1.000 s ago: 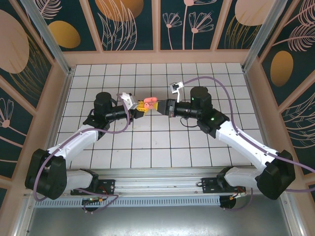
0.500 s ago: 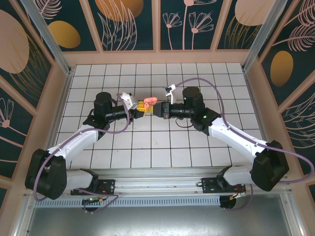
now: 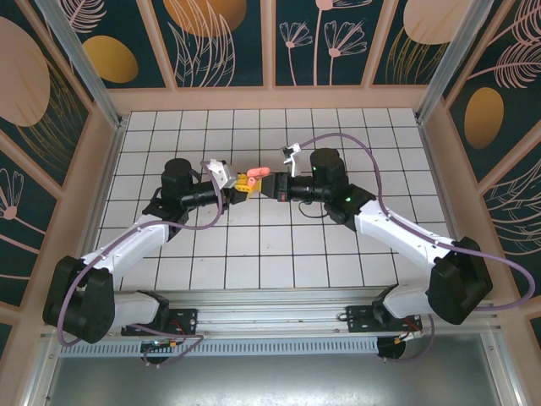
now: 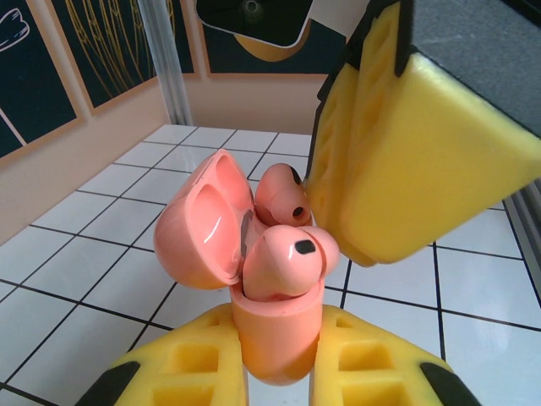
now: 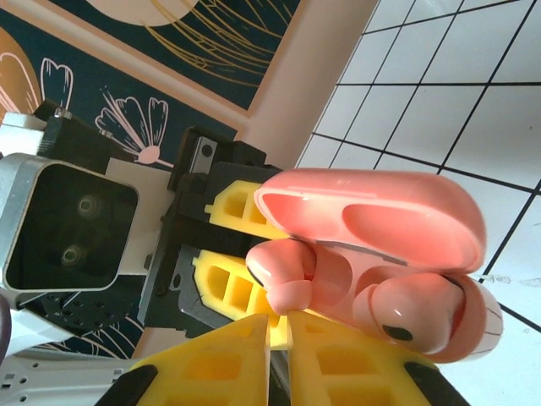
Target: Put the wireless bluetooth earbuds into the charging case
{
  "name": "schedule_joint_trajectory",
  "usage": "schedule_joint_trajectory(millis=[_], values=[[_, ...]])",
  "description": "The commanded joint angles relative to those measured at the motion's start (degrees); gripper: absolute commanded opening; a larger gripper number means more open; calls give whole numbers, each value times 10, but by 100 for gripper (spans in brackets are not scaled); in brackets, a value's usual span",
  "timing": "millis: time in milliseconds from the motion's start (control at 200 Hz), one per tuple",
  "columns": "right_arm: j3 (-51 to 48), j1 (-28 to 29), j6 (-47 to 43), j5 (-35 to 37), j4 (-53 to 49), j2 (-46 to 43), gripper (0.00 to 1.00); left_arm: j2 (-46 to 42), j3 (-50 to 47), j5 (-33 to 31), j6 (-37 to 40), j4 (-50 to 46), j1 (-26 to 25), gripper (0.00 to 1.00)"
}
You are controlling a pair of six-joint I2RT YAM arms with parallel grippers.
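The case (image 4: 275, 330) is clamped upright in the left claw (image 3: 239, 182), held up over the worktop (image 3: 254, 245) near its middle. Its lid (image 4: 203, 220) is hinged open and tilted off to one side. Both earbuds are seen at the case mouth. The front earbud (image 4: 283, 258) is seated partway, head sticking out. The rear earbud (image 4: 281, 193) rides higher, touching a finger of the right claw (image 5: 279, 334). That claw is closed, fingers together, tips just by the front earbud; whether anything is pinched cannot be told. The mouth is crowded by that claw on one side and the lid on the other. Purple cables (image 3: 338, 139) are looped over both arms. The worktop is fenced by patterned walls (image 3: 220, 42).
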Motion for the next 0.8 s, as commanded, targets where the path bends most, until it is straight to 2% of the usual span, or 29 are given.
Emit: schedule_joint_trajectory(millis=[0,450,616,796], values=[[18,3,10,27,28,-1,14,-7,3,10,0,6,-3,8],[10,-4,29,69,25,-16,16,-10,3,10,2,3,-3,8],[5,-4,24,62,19,-28,21,-11,3,6,2,3,-3,8],[0,-4,11,38,36,-55,22,-11,3,6,3,1,-3,8]])
